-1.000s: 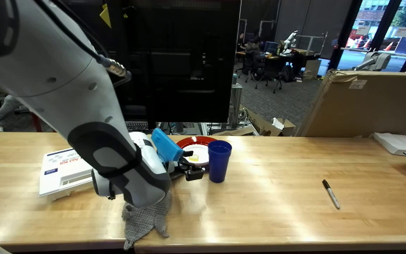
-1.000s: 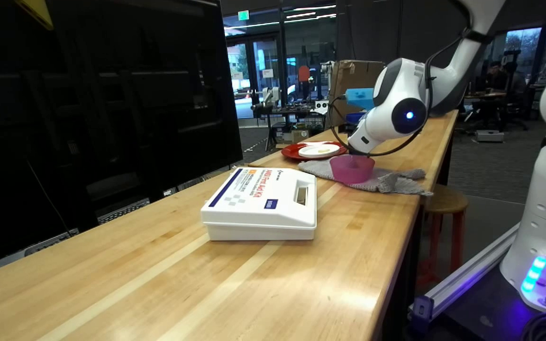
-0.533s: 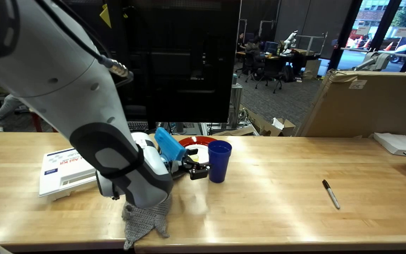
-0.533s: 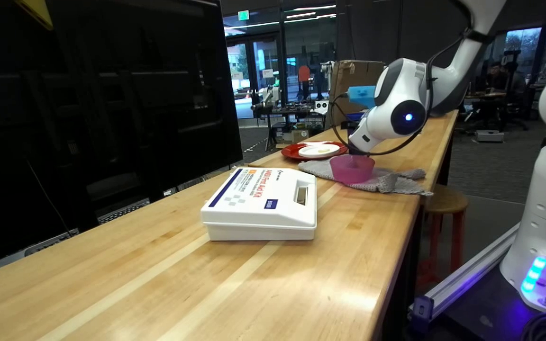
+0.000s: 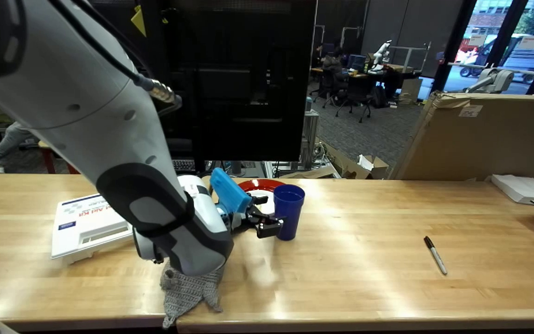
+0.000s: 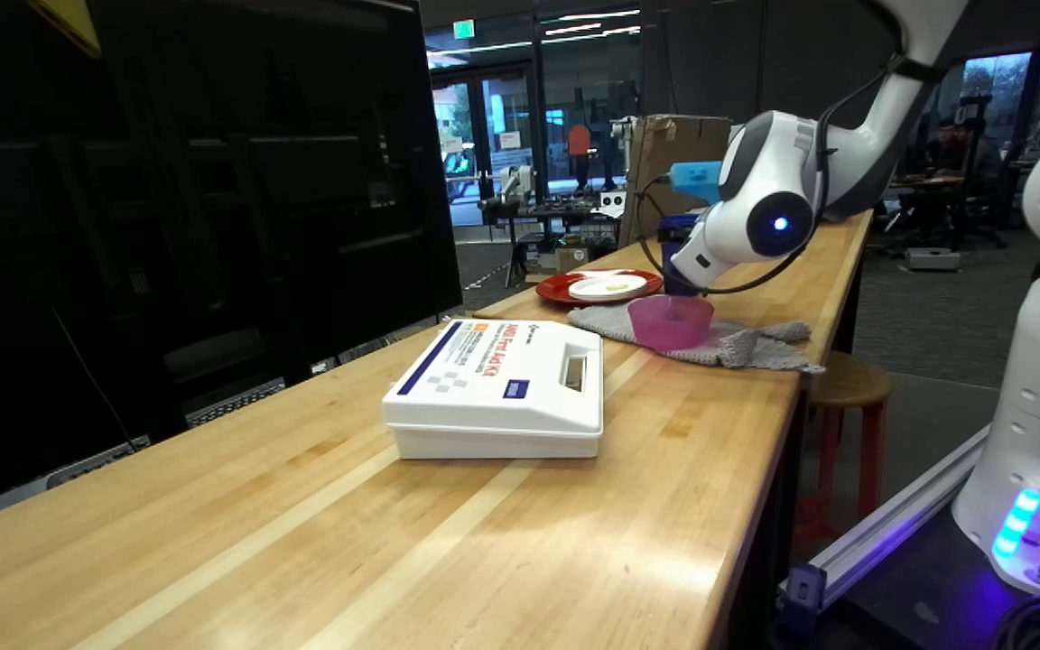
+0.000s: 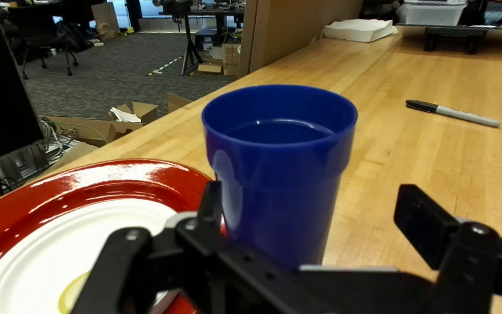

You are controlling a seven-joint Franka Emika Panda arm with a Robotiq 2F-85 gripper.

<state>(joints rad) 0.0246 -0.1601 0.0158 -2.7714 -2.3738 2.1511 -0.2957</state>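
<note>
The kit (image 5: pixel 86 222) lies on the desk (image 5: pixel 364 260) well behind my tool (image 5: pixel 268 215). Next along, also behind the tool, is the cloth (image 5: pixel 193 292), with the bowl (image 6: pixel 670 325) resting on it, as an exterior view shows. The tool itself is spread wide, its fingers well apart, with nothing held. To its left, in the wrist view, sits the red plate (image 7: pixel 185 179), bearing a white plate (image 7: pixel 81 226) and, on that, a small yellow item (image 7: pixel 73 293). The cup (image 7: pixel 281 196) stands upright just ahead of the tool, near the left finger (image 7: pixel 211 203) and well apart from the right finger (image 7: pixel 423 222); contact with either cannot be confirmed. Farther ahead and to the tool's right lies the pen (image 7: pixel 451 113), capped.

Change noted: over the last second my tool has advanced toward the cup, which has not shifted; the plates, pen, kit and cloth are likewise unmoved. I judge the cup to be within close reach now but off-centre, leaving scant margin on the plate side.
</note>
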